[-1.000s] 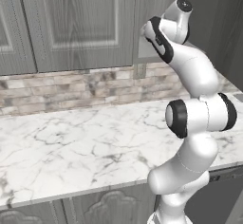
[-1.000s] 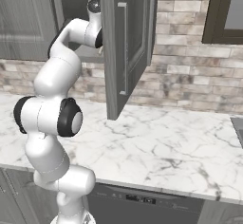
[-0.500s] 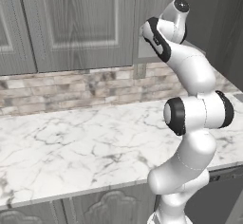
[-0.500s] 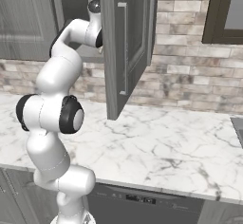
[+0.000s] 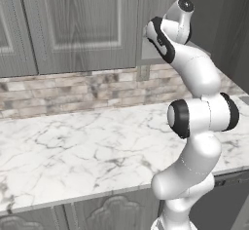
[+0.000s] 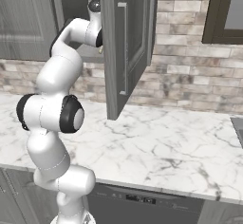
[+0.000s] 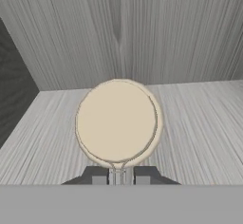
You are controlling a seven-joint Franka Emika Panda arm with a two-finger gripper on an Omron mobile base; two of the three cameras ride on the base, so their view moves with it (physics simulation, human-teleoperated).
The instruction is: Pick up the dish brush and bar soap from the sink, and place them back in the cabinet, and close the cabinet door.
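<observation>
My gripper (image 7: 116, 176) is shut on the dish brush (image 7: 116, 121). In the hand view the brush's round pale head points away from me, with its thin handle pinched between the fingertips (image 7: 97, 175). The head hangs just above the grey inner shelf (image 7: 199, 123) of the cabinet (image 5: 206, 19). In the left base view my hand (image 5: 181, 10) reaches up into the open cabinet. The cabinet door (image 6: 127, 42) stands swung open and hides the gripper in the right base view, where a tan tip (image 6: 101, 50) shows by the wrist. The bar soap is out of view.
A white marble counter (image 6: 156, 142) runs below, backed by a brick wall (image 6: 185, 52). Shut wall cabinets (image 5: 73, 24) hang to the left of the open one. A dark strip (image 6: 238, 126) sits at the counter's right edge; I cannot tell what it is.
</observation>
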